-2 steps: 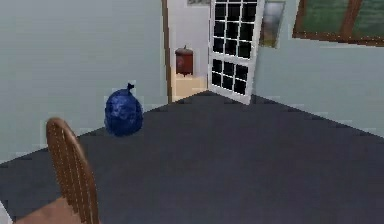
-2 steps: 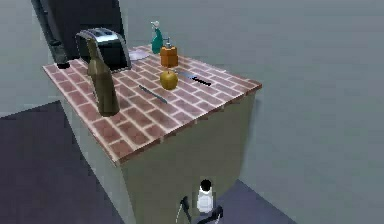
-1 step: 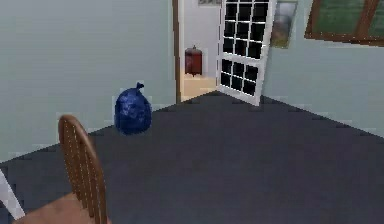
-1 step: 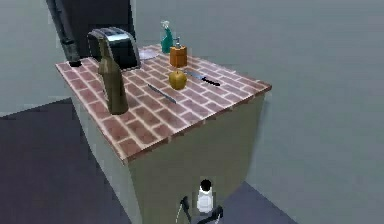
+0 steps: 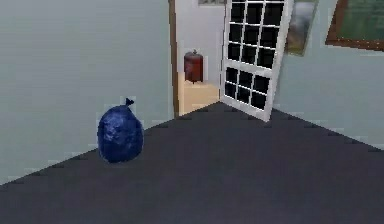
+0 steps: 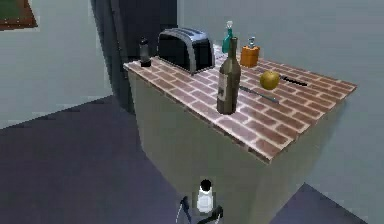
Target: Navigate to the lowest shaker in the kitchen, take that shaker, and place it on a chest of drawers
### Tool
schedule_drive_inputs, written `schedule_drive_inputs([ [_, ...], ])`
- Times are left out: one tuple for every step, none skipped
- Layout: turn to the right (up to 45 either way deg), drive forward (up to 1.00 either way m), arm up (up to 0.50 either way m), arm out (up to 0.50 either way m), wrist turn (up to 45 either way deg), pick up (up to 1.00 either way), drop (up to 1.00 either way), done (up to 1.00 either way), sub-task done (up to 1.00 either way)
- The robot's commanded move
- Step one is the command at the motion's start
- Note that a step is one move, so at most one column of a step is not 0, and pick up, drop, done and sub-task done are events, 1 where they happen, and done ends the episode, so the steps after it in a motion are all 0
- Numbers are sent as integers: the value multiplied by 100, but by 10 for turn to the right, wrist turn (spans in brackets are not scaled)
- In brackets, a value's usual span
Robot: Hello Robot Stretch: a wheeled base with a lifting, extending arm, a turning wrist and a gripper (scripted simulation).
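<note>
**Shaker on the counter's corner, gripper low by the counter's foot**

In the arm side view a small dark shaker with a paler top [image 6: 143, 52] stands upright on the back left corner of a counter topped with reddish-brown brick tiles [image 6: 300, 125]. It is just beside a shiny black and silver toaster [image 6: 184, 47].

Further right along the counter's back stand a teal glass bottle [image 6: 229, 39] and an orange dispenser bottle [image 6: 251, 53]. A round yellow fruit [image 6: 270, 79] lies nearer the middle. A tall dark olive-green glass bottle [image 6: 229, 83] stands upright toward the front edge.

The gripper [image 6: 183, 208] shows at the picture's bottom, low before the counter's pale front and well apart from the shaker. Its dark fingers are closed around a small white object with a dark top.

The forward view shows a knotted blue plastic sack [image 5: 120, 133] on the dark floor by a pale wall. A white door with dark glass panes [image 5: 255, 55] stands beside a doorway.
</note>
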Motion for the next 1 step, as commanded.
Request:
schedule_drive_inputs([
  [-60,0,0,0,0,0,0,0,0],
])
